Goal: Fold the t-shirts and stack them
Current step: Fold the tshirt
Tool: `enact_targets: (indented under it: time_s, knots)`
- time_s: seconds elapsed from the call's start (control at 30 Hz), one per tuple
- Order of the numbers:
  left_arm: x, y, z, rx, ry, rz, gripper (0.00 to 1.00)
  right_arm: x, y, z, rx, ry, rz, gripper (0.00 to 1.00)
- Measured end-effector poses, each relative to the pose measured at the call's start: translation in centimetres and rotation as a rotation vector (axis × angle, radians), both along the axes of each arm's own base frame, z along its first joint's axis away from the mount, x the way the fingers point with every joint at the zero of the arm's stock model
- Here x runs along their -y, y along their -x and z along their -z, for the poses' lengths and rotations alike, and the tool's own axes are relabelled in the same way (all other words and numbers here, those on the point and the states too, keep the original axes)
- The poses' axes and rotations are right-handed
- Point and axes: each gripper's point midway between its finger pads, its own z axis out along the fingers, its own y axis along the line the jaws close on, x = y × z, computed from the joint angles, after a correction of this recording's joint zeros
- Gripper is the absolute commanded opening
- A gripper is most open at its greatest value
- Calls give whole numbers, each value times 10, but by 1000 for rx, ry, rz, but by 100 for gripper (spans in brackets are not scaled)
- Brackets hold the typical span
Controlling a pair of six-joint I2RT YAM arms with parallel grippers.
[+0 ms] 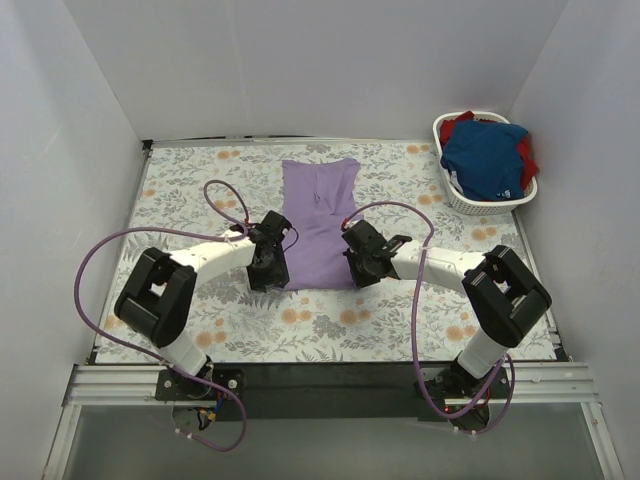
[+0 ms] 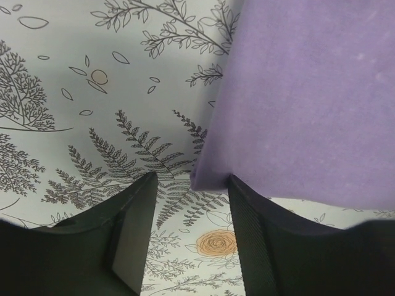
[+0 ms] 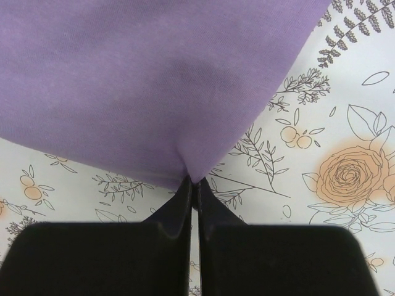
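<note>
The lavender t-shirt (image 1: 320,215) lies folded into a long strip on the flowered table, its near edge toward the arms. My right gripper (image 1: 360,272) is at the shirt's near right corner. In the right wrist view the gripper (image 3: 192,182) is shut on a puckered point of the lavender cloth (image 3: 154,80). My left gripper (image 1: 274,274) is at the near left corner. There the left gripper (image 2: 191,179) stands open, and the corner of the lavender shirt (image 2: 296,98) reaches in beside the right finger (image 2: 247,222). A royal-blue t-shirt (image 1: 487,158) and a red one (image 1: 526,152) lie in the basket.
A white plastic laundry basket (image 1: 458,197) stands at the back right corner of the table. White walls close in the left, back and right sides. The flowered tablecloth (image 1: 200,190) covers the table around the shirt.
</note>
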Motion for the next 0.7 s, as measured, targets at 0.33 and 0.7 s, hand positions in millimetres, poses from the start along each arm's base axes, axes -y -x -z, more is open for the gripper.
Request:
enact_targets:
  time_s: [0.33,0.7]
  knots:
    - [5,2,6,-40,-12,15,29,0,0,0,3,-3,0,1]
    - [12,3,6,-41,2,10,0,0,6,-1,-7,-14,-26,1]
